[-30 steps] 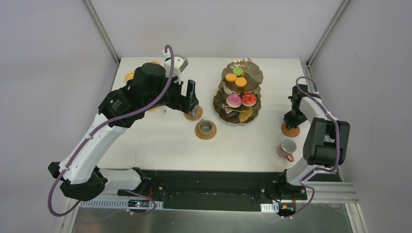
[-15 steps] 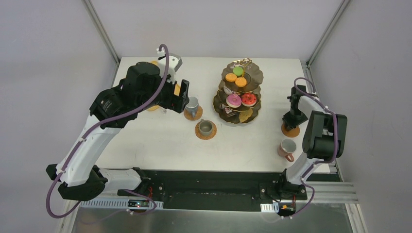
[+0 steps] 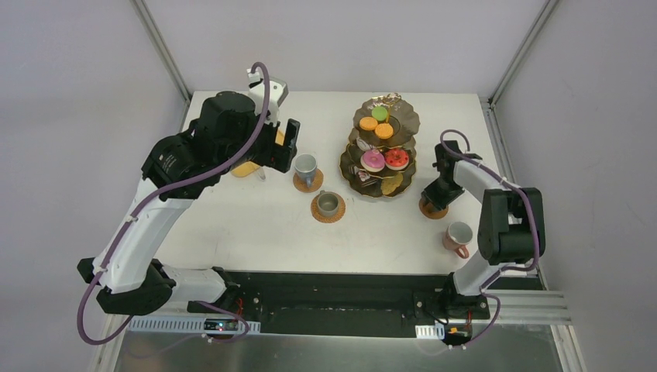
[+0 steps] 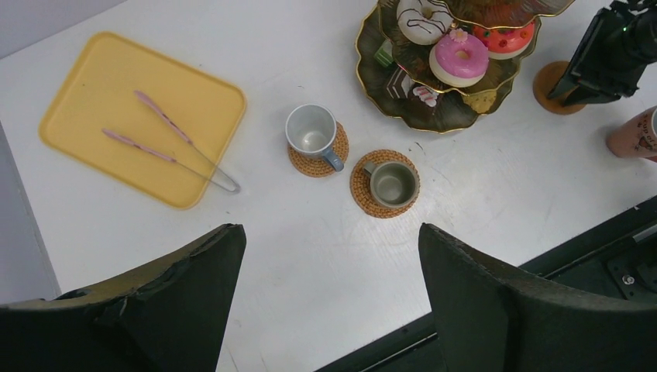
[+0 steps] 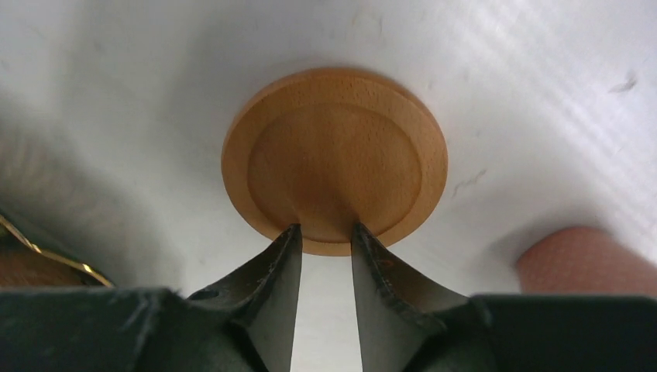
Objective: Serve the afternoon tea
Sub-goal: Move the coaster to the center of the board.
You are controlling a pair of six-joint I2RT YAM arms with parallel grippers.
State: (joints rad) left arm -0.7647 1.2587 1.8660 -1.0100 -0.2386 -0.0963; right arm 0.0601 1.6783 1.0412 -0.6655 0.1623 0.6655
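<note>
The dark gold-rimmed three-tier stand (image 3: pixel 380 151) holds orange and green macarons, a pink and a red doughnut and small cakes. A grey-blue mug (image 3: pixel 306 165) and an olive mug (image 3: pixel 328 203) each stand on a woven coaster. The pink mug (image 3: pixel 459 236) stands bare at the right. My left gripper (image 4: pixel 329 229) hangs open high above the table, left of the grey-blue mug (image 4: pixel 311 133). My right gripper (image 5: pixel 325 227) is narrowly open, its tips over the near rim of a flat wooden coaster (image 5: pixel 335 159) beside the stand, with nothing between them.
A yellow-orange tray (image 4: pixel 116 116) with pink-handled tongs (image 4: pixel 170 147) lies at the far left. The pink mug (image 5: pixel 581 256) is close to the right of the wooden coaster (image 3: pixel 432 208). The stand's gold rim (image 5: pixel 31 248) is just to its left.
My right gripper has moved left toward the stand, bringing the wooden coaster along, and its jaws have parted a little. My left gripper has drawn back from the grey-blue mug, uncovering it.
</note>
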